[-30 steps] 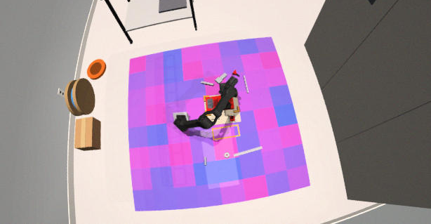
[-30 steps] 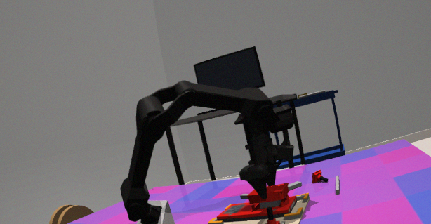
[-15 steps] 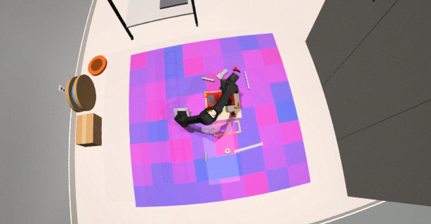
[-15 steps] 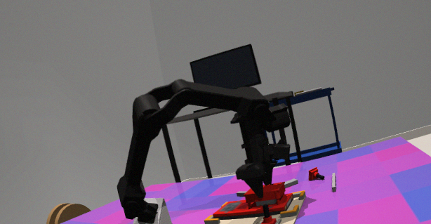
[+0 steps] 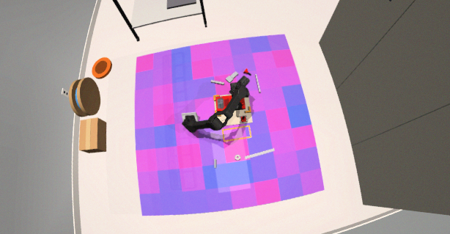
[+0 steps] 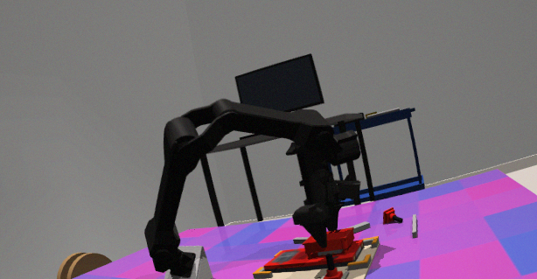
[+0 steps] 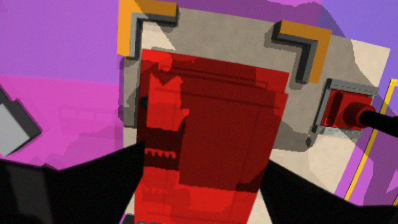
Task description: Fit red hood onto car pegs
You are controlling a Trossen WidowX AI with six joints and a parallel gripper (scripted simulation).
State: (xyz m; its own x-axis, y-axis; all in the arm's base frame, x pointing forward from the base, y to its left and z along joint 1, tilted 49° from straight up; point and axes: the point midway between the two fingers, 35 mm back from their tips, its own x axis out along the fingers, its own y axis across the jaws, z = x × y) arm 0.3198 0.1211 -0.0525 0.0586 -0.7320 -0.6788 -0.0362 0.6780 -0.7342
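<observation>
The red hood [image 6: 336,240] [image 7: 220,135] is between the fingers of my gripper [image 6: 329,236] [image 7: 204,155], which is shut on it. The hood is low over the rear of the red chassis [image 5: 228,99] [image 6: 306,261] [image 7: 260,75], roughly lined up with it. In the wrist view its far edge looks slightly turned and shifted right against the deck edge. The chassis lies in the jig [image 5: 234,119] [image 7: 225,31] between corner brackets. The pegs, corner holes and engine block are hidden, so I cannot tell whether the hood is seated.
A red block with a black post [image 6: 332,273] [image 7: 345,110] stands in a socket beside the chassis, close to the right finger. Another red piece [image 5: 247,72] [image 6: 389,217] lies beyond the jig. Grey bars [image 5: 258,83] [image 5: 217,82] and a grey block [image 5: 231,77] lie nearby.
</observation>
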